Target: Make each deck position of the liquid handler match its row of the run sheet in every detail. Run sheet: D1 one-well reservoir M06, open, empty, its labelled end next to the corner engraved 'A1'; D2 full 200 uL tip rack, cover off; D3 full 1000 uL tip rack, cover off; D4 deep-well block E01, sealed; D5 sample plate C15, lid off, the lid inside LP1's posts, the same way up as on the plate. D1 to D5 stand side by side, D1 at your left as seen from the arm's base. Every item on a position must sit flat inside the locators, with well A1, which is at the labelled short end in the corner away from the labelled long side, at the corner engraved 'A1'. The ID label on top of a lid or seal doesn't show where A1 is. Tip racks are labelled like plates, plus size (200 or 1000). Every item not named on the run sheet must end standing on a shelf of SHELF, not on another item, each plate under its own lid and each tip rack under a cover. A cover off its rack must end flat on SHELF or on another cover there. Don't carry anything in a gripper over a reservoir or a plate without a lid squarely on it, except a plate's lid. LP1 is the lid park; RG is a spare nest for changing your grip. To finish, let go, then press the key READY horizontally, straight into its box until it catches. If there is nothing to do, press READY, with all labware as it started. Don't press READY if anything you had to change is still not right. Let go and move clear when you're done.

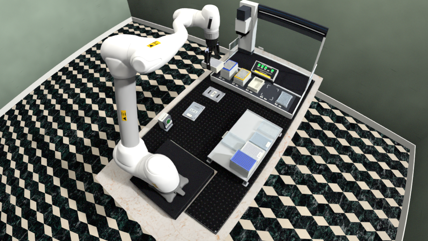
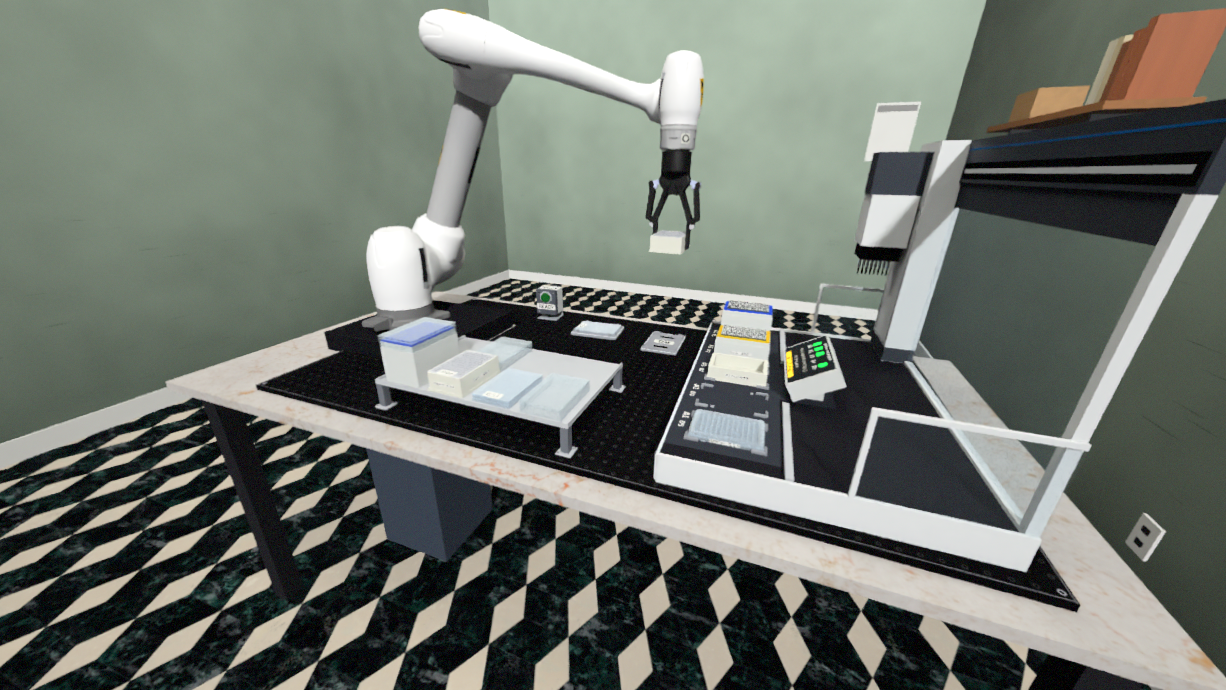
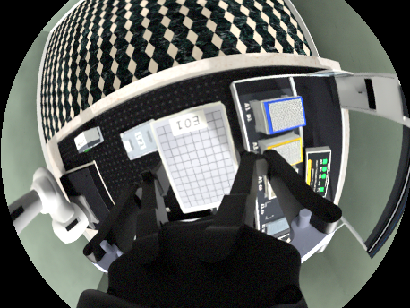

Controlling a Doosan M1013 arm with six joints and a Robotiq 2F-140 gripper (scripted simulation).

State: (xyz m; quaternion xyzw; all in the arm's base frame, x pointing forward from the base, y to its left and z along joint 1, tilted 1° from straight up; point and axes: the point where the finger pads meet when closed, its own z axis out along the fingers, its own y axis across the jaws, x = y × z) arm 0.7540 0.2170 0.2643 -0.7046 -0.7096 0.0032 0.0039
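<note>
My gripper (image 1: pixel 210 59) is shut on a white deep-well block with a grey sealed top (image 1: pixel 216 64) and holds it high in the air, level, near the far left end of the liquid handler deck. The block also shows in the exterior view (image 2: pixel 668 243) and fills the space between my fingers in the wrist view (image 3: pixel 193 166), with a label at its far short end. On the deck stand a blue-rimmed tip rack (image 1: pixel 229 68), a yellow-rimmed tip rack (image 1: pixel 242 76), an open white reservoir (image 1: pixel 255 84), an empty position (image 1: pixel 271 92) and a clear sample plate (image 1: pixel 283 98).
SHELF (image 1: pixel 246 140) holds a blue-topped covered rack (image 1: pixel 243 160), a white block (image 1: pixel 252 149), flat plates and clear lids. The RG nest (image 1: pixel 214 95), lid park LP1 (image 1: pixel 193 111) and READY key (image 1: pixel 167 122) lie on the black board. The handler's head and gantry (image 1: pixel 245 27) stand behind the deck.
</note>
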